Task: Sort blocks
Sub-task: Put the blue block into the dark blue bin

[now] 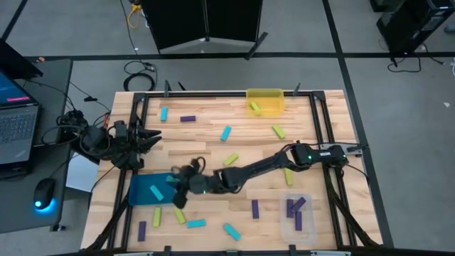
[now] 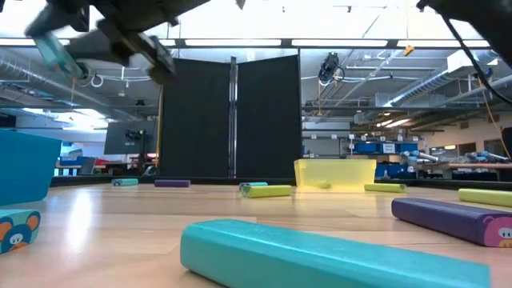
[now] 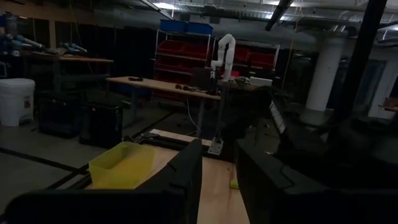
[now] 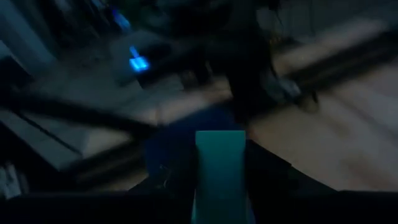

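Note:
My right gripper (image 1: 177, 183) reaches in from the table's right and hangs over the right edge of the teal bin (image 1: 146, 190), shut on a cyan block (image 4: 221, 165). In the low view that block (image 2: 56, 50) shows high above the table. My left gripper (image 1: 149, 139) waits mostly closed at the table's left edge, holding nothing. Cyan (image 1: 226, 133), purple (image 1: 188, 119) and yellow-green (image 1: 279, 131) blocks lie flat about the tabletop. A yellow-green block (image 1: 254, 107) lies in the yellow bin (image 1: 274, 94), and purple blocks (image 1: 298, 208) lie in the clear bin (image 1: 288, 226). My right gripper pinches the cyan block between its two fingers, one on each long side (image 4: 202, 180). The fingers come nearly level from the table's right, tipped slightly down. The block's free end (image 4: 221, 140) pokes out past them. It is lifted clear of the table and the teal bin.
Near the front edge lie cyan blocks (image 1: 232, 230) (image 1: 195, 223), a yellow-green one (image 1: 157, 217) and purple ones (image 1: 141, 230) (image 1: 255, 208). In the low view a cyan block (image 2: 320, 256) lies close in front. A black frame (image 1: 320, 114) rims the table.

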